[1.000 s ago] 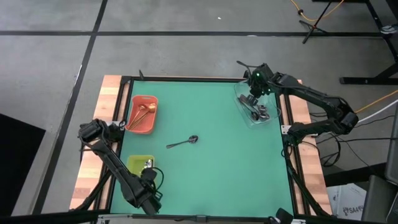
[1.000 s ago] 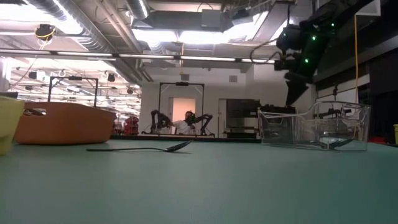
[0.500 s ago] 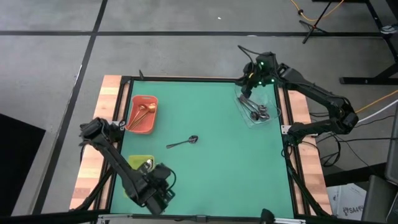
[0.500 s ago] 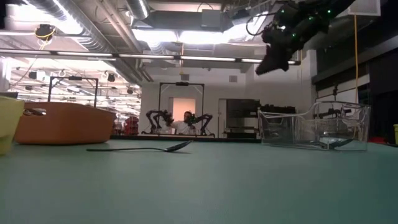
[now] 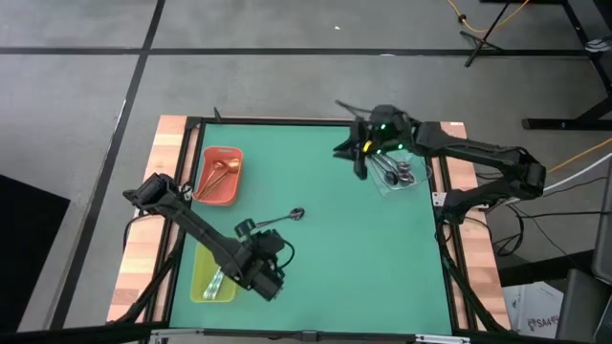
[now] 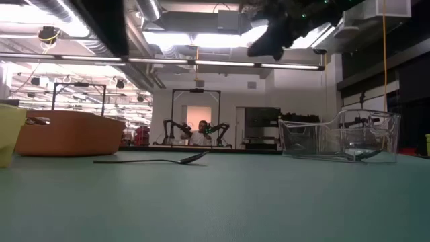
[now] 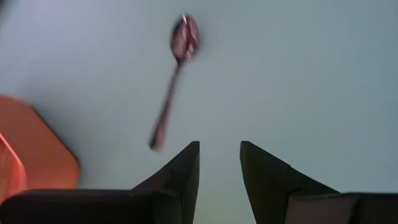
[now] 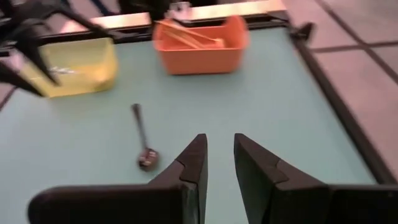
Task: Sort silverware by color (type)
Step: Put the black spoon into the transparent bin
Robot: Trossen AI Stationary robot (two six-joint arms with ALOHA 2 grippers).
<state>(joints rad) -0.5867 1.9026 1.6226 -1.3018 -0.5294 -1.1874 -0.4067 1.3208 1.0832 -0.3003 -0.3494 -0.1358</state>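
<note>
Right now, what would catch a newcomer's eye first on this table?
A lone dark spoon lies mid-table on the green mat. Three trays ring it: a red tray at the far left, a yellow-green tray nearer on the left, a clear tray at the far right. Both arms hang above, holding nothing.

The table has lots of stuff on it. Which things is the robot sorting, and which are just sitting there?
Being sorted:
- dark spoon alone on the green mat
- copper spoons in the red tray
- dark spoons in the clear tray
- spoon in the yellow-green tray

Just there:
- red tray
- clear tray
- yellow-green tray
- green mat
</note>
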